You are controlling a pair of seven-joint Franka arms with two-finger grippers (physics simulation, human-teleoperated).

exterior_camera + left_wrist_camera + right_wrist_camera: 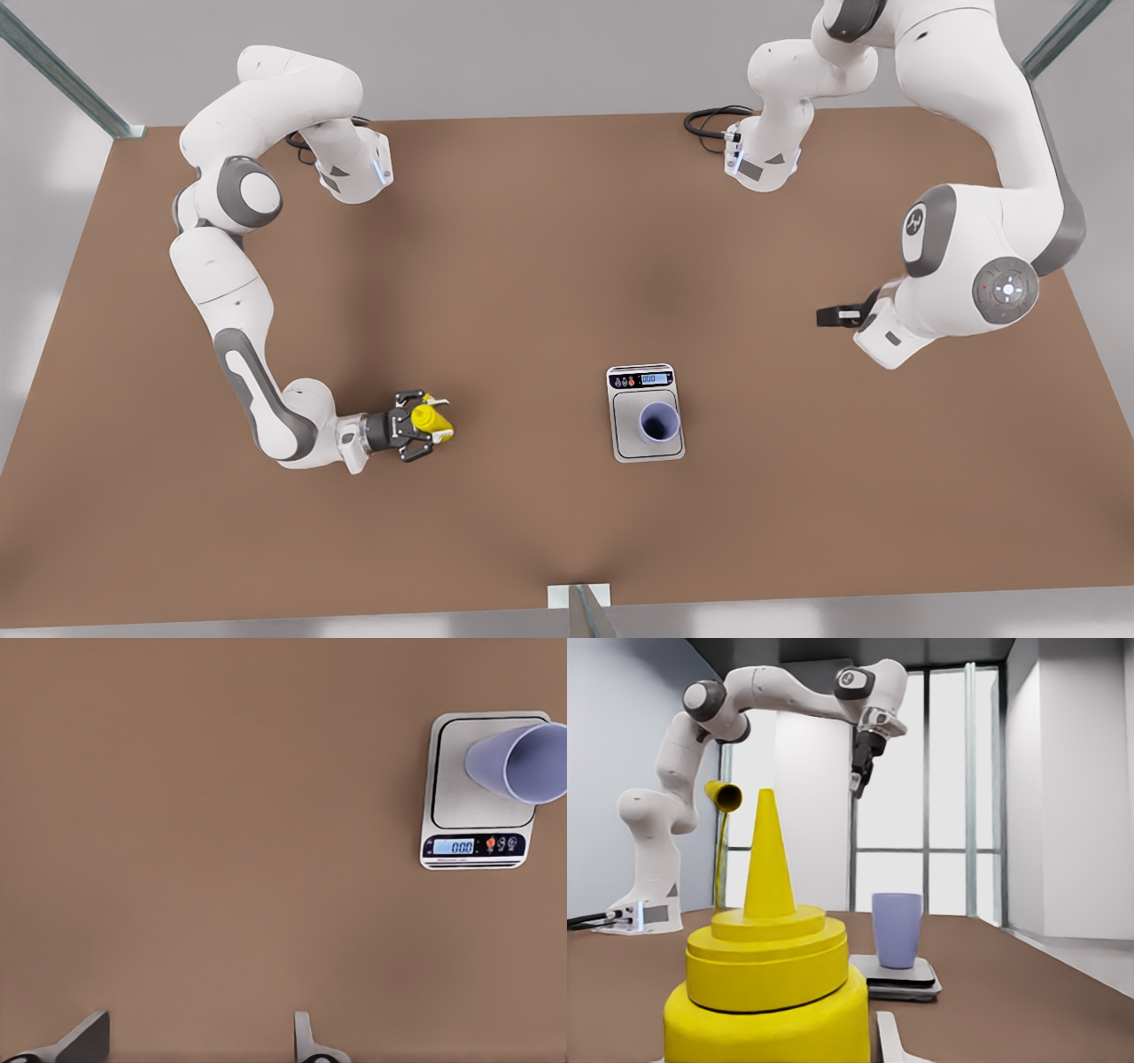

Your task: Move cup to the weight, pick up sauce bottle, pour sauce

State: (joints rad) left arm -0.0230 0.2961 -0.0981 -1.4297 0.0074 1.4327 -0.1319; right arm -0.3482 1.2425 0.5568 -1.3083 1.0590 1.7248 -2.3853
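While the cup (659, 422) stands upright on the weight (646, 413), the right gripper (423, 426) grips the sauce bottle (431, 421) on the front view's left.

Right gripper: jaws closed on the yellow sauce bottle, low over the brown table (532, 266), well apart from the weight; in the right wrist view the bottle (769, 992) stands upright with its conical nozzle pointing up, and the cup (897, 928) sits on the weight (897, 975) beyond it. Left gripper (828, 315): raised on the front view's right, holding nothing; its two fingers (89, 1036) show spread apart in the left wrist view, so the jaws are open. That view looks down on the weight (478, 788), whose display reads 0.00, with the cup (518, 762) resting on the plate toward one edge.
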